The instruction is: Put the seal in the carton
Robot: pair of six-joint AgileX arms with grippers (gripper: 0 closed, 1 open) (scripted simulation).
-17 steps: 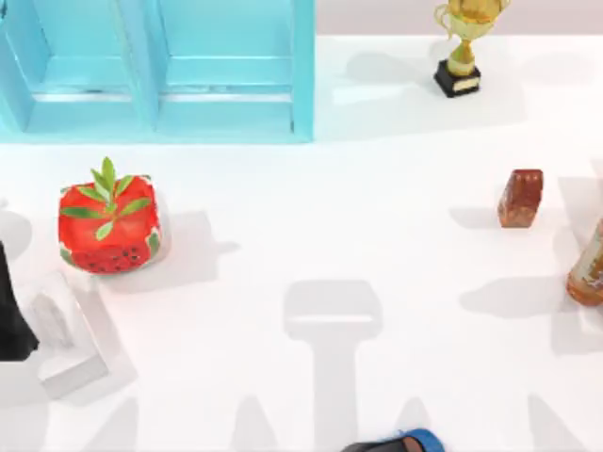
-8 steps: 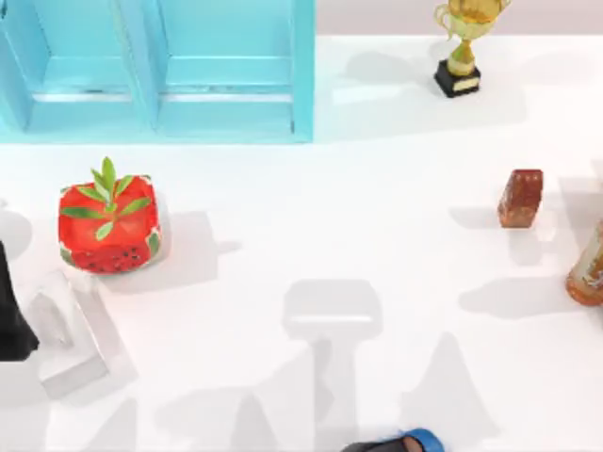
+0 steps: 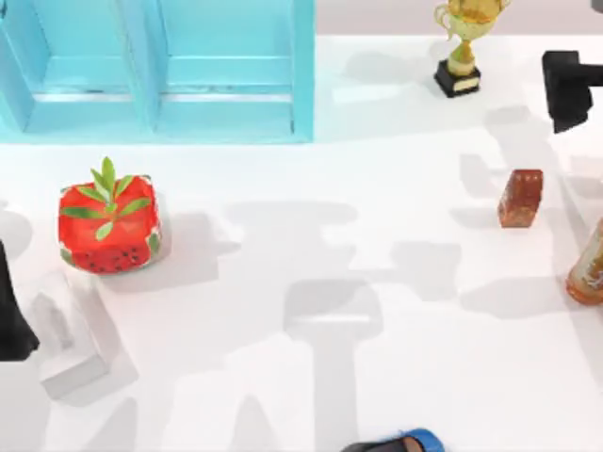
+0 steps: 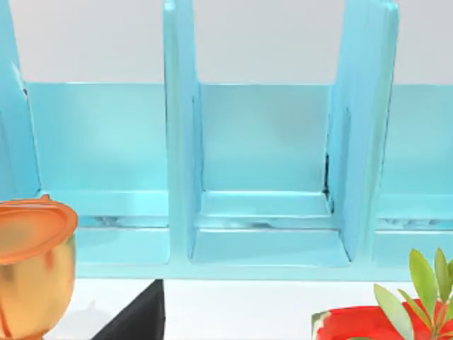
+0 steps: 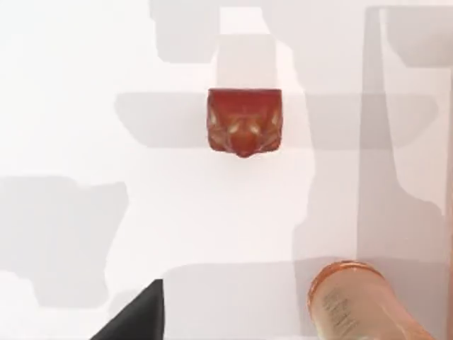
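The seal [image 3: 520, 198] is a small reddish-brown mottled block standing upright on the white table at the right; the right wrist view looks down on the seal [image 5: 243, 120]. The carton [image 3: 155, 71] is a light-blue box with dividers at the back left, and the carton [image 4: 265, 212] also faces the left wrist camera. My right gripper [image 3: 566, 87] hangs high at the right edge, behind the seal and apart from it. My left gripper [image 3: 9, 320] stays at the left edge.
A red watermelon-patterned cube [image 3: 108, 226] with green leaves stands in front of the carton. A gold trophy [image 3: 462, 47] is at the back right. An orange-brown bottle [image 3: 589, 268] stands by the right edge, near the seal. A pale translucent block [image 3: 66, 339] lies beside the left gripper.
My right arm has come into the top view at the back right, and its shadows have spread across the table. The seal and the left arm have not moved.
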